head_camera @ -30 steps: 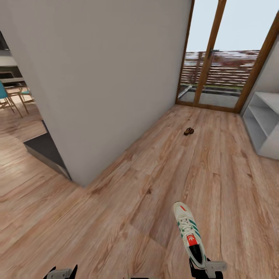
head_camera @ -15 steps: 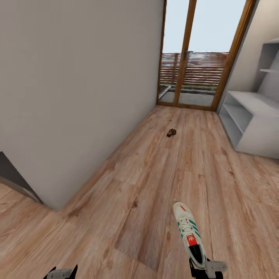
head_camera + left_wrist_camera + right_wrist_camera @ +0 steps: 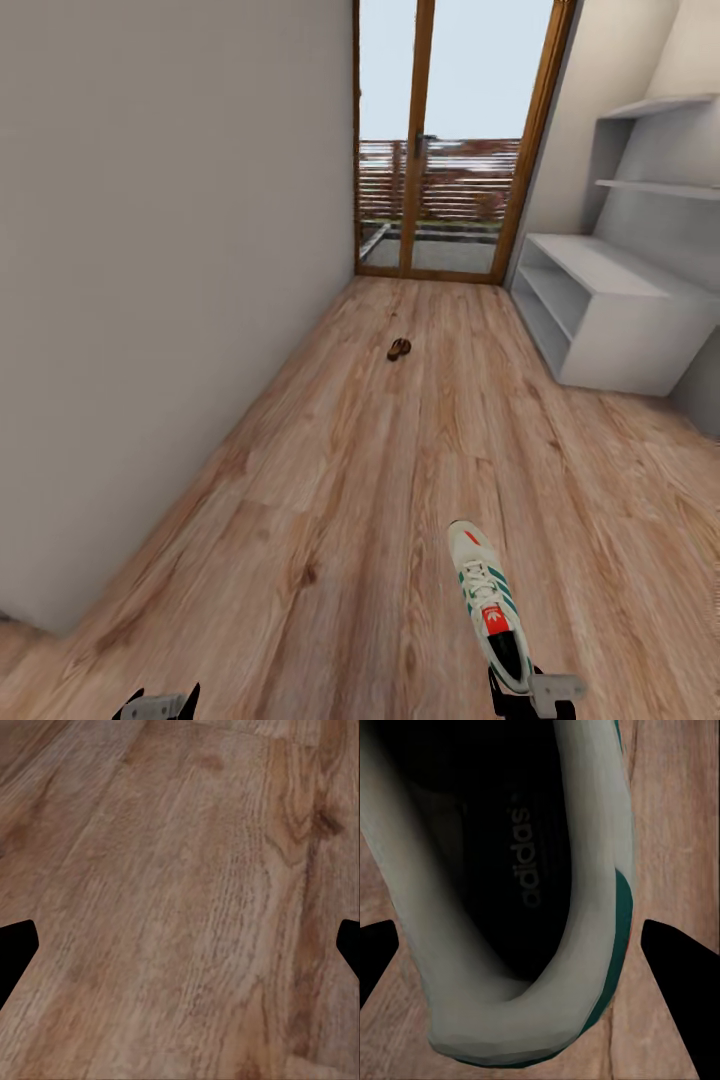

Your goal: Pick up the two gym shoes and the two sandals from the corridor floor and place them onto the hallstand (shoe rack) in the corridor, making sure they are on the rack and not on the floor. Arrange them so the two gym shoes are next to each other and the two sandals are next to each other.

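A white gym shoe with teal stripes and a red tongue patch hangs over the corridor floor, toe pointing away from me. My right gripper is shut on its heel. The right wrist view looks into the shoe's dark opening, which sits between that gripper's fingers. Far down the corridor, small dark-brown sandals lie on the floor, too small to tell apart. The white-grey hallstand stands along the right wall. My left gripper hangs open over bare planks, as the left wrist view shows.
A long grey wall runs down the left side. A wood-framed glass door closes the far end, with a slatted fence outside. Wood floor stretches between me and the sandals.
The whole view has swung to the right: the left wall's corner slid out and more of the hallstand came in. The shoe keeps its place in my right gripper.
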You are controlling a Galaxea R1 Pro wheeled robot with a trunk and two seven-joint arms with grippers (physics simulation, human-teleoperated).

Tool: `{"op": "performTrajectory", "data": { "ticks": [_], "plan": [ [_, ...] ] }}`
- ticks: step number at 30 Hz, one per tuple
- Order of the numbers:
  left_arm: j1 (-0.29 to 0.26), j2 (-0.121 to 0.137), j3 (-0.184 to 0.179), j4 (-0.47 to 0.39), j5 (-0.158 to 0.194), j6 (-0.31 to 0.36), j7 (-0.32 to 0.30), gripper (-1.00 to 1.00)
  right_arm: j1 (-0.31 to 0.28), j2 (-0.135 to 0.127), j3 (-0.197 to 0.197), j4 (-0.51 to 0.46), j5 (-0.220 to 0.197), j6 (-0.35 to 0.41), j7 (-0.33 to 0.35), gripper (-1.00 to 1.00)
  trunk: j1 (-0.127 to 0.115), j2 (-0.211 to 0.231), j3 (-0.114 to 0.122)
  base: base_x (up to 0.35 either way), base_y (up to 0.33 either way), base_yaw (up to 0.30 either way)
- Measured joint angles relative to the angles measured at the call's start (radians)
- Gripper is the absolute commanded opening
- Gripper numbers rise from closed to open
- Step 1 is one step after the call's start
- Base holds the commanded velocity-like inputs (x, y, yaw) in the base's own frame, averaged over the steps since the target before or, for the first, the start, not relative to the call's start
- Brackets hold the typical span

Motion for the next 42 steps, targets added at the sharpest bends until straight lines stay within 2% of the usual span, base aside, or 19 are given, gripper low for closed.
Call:
{"op": "performTrajectory", "data": {
  "ticks": [20,42],
  "plan": [
    [0.000,0.000,0.000,0.000,0.000,0.000,0.000,1.00,0.000,0.000,0.000,-0.001,0.000,0.000,0.000,-1.00,0.000,0.000,0.003,0.336,0.000,-0.284],
    [0.000,0.000,0.000,0.000,0.000,0.000,0.000,1.00,0.000,0.000,0.003,-0.001,0.004,0.000,0.004,-1.00,0.000,0.000,0.003,0.335,0.034,-0.012]
  ]
}}
